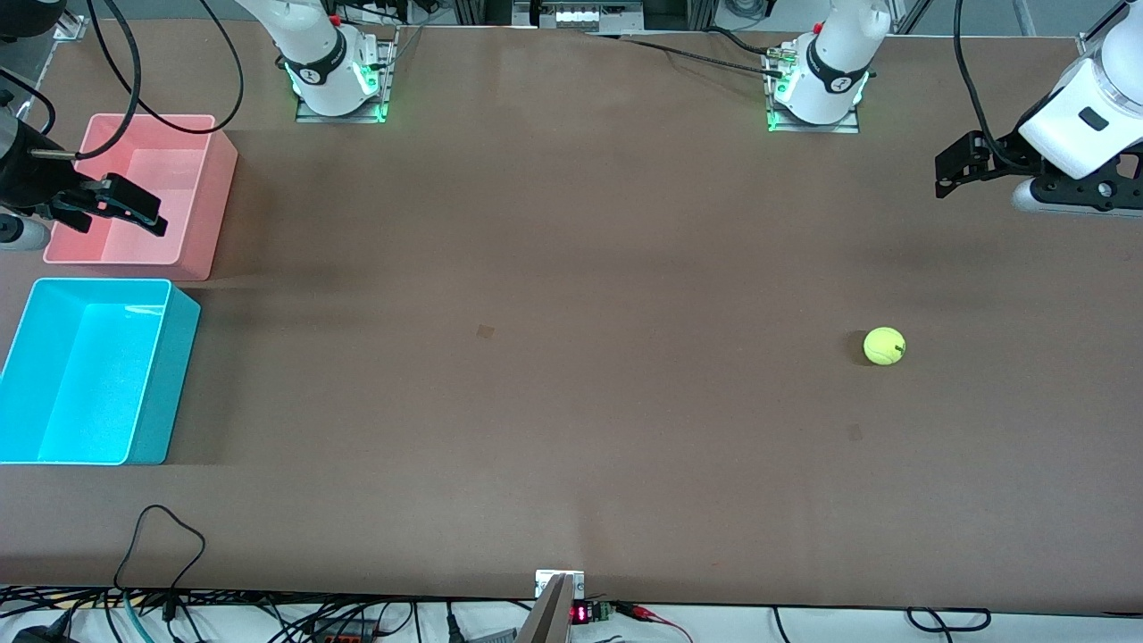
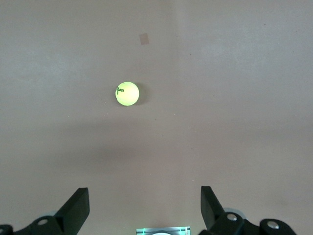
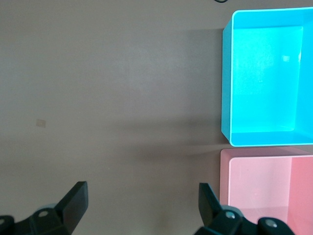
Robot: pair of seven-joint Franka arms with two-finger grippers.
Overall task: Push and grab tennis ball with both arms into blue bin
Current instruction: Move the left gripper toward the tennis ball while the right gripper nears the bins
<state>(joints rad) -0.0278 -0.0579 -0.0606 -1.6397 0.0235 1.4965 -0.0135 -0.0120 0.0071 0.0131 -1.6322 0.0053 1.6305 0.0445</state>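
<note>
The brown desk (image 1: 571, 268) carries only a few things. The tennis ball (image 1: 884, 346) lies alone on the bare surface toward the left arm's end of the desk, well apart from both bins, and nothing stands between it and them except open desk. The blue bin (image 1: 170, 375) sits at the right arm's end, near the front camera's edge, and holds nothing inside. A pink bin (image 1: 219, 201) of the same size stands just beside it, farther from the front camera, and it also holds nothing. Two small darker patches mark the desk, one near the middle (image 1: 485, 331) and one nearer to the front camera than the ball (image 1: 855, 432). A loose black cable (image 1: 165, 536) lies on the desk near the front edge, nearer to the camera than the blue bin. The left tool (image 1: 951, 174) hangs in the air over the left arm's end of the desk; its two fingers (image 2: 78, 208) are spread wide, they hold nothing and touch nothing, and the ball lies on the desk apart from them. The right tool (image 1: 116, 204) hangs over the desk beside the pink bin, its fingers (image 3: 76, 200) also spread wide, with nothing between them.
</note>
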